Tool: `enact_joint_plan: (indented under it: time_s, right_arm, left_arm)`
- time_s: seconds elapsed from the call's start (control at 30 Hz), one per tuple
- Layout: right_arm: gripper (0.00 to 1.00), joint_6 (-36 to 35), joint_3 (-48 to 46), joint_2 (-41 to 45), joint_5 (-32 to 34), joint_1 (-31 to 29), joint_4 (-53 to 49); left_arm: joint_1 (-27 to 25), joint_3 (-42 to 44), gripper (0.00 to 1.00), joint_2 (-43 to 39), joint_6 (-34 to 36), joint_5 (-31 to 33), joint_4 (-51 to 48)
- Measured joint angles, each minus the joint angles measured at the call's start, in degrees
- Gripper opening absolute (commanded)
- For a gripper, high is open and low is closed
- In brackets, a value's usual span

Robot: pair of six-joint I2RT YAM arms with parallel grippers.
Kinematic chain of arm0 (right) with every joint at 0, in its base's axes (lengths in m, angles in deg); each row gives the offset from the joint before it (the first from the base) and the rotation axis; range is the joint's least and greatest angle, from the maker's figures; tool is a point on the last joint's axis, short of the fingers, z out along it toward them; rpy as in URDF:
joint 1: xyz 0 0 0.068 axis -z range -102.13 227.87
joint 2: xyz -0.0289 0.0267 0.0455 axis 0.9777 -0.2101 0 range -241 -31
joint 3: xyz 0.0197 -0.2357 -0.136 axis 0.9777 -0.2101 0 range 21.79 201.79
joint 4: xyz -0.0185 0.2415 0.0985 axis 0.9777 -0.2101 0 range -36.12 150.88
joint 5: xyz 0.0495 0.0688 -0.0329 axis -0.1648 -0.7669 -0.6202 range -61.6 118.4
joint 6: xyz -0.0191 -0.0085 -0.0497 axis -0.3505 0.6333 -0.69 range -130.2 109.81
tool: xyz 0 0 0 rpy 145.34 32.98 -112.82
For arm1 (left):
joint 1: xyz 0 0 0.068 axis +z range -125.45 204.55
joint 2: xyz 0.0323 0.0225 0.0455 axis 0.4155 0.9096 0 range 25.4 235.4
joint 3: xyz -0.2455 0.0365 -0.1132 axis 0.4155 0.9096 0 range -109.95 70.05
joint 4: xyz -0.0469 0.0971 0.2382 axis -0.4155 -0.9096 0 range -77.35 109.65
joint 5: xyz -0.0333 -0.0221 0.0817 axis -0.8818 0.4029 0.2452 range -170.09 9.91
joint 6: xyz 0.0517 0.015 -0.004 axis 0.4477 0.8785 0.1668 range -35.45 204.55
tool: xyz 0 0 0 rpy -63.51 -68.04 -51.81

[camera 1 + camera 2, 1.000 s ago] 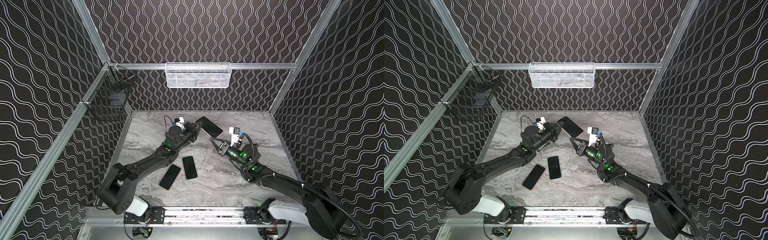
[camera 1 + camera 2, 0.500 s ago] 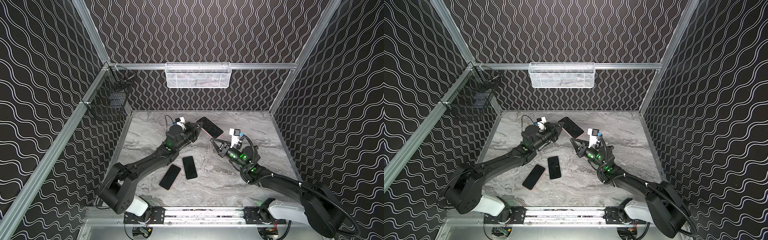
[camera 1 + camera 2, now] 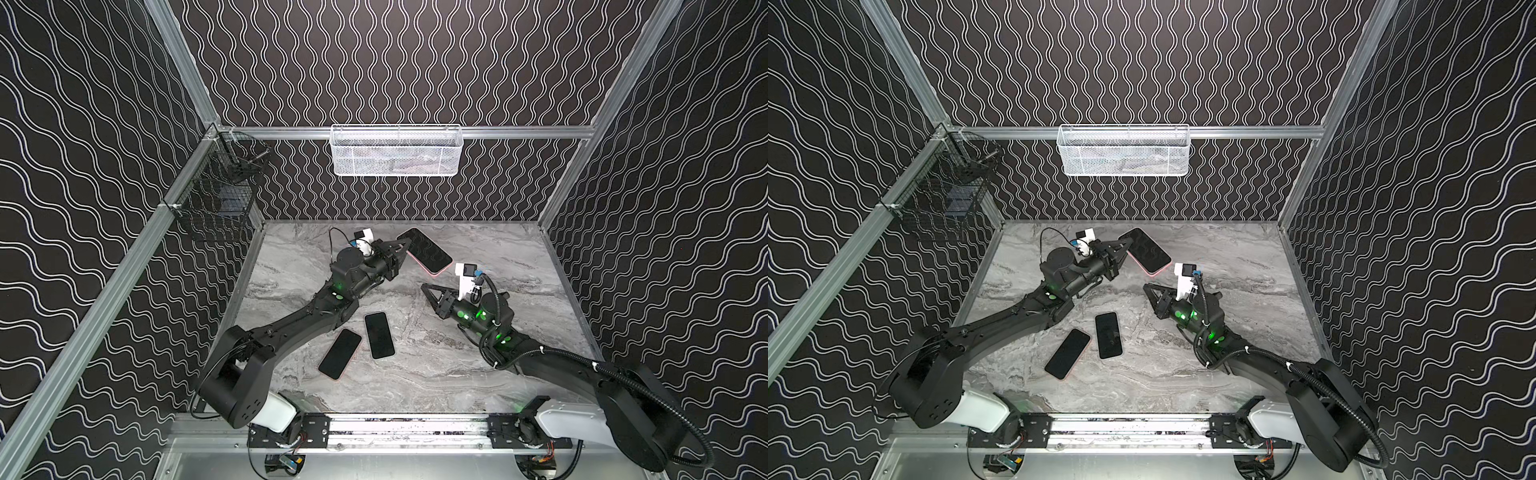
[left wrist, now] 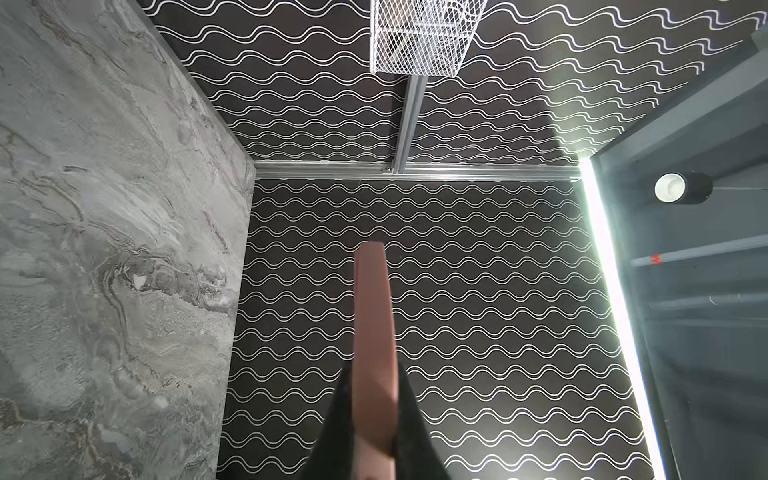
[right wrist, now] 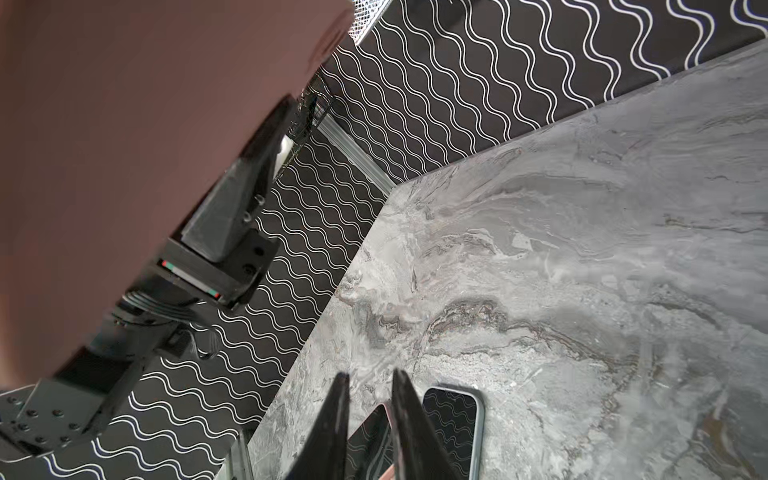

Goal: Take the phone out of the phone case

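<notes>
**Counter at the moment shown.** A pink-edged phone (image 3: pixel 340 353) and a dark phone (image 3: pixel 379 335) are laid flat, just beside each other, on the counter (image 3: pixel 478 374). Behind them, the left tool (image 3: pixel 402 250) is clamped on the pink case (image 4: pixel 374 316), by which the phone (image 3: pixel 428 249) is held off the counter near the back wall. The right tool (image 3: pixel 424 286) is seen apart from it, narrowly parted and empty.

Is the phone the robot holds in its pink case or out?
In: the pink case rims the phone, clamped in the left tool.
</notes>
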Motion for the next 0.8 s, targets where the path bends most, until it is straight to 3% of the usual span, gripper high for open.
enact_joint_plan:
  time_s: [0.2,0.43,0.8]
  right_arm:
    - [0.27,-0.44,-0.11,1.81,-0.87,0.37,-1.22]
    - [0.30,-2.14,1.22,3.34,-7.23,4.57,-6.03]
    - [0.40,-9.22,10.14,0.87,-23.26,11.76,-17.57]
  left_arm:
    - [0.83,-1.77,0.00,-1.68,5.46,-1.16,-4.87]
    - [3.65,-4.81,0.00,-4.24,17.00,-2.86,-15.32]
    - [11.82,-8.13,0.00,-4.98,34.75,-11.56,-28.30]
